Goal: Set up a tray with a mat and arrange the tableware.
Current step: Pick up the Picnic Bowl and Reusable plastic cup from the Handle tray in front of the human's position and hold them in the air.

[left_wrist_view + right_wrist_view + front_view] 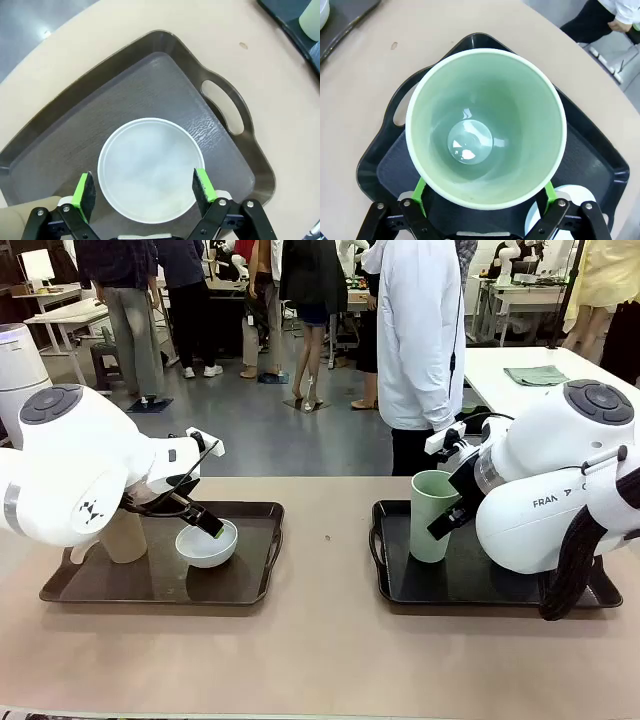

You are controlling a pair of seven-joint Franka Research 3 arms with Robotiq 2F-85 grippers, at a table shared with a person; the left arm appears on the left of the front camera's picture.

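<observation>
Two vessels bracketed: white bowl [150,170] on left tray [220,95], left pincer [144,190] wide open, pads [85,196] at its 9 and 3 o'clock; sage green cup [485,130] upright on right tray [600,165], right pincer [485,191] equally wide astride it, gripping nothing.

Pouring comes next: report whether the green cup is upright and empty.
Upright and empty. The sage green cup stands on its base in the right tray; the right wrist view shows its bare, glossy bottom.
</observation>
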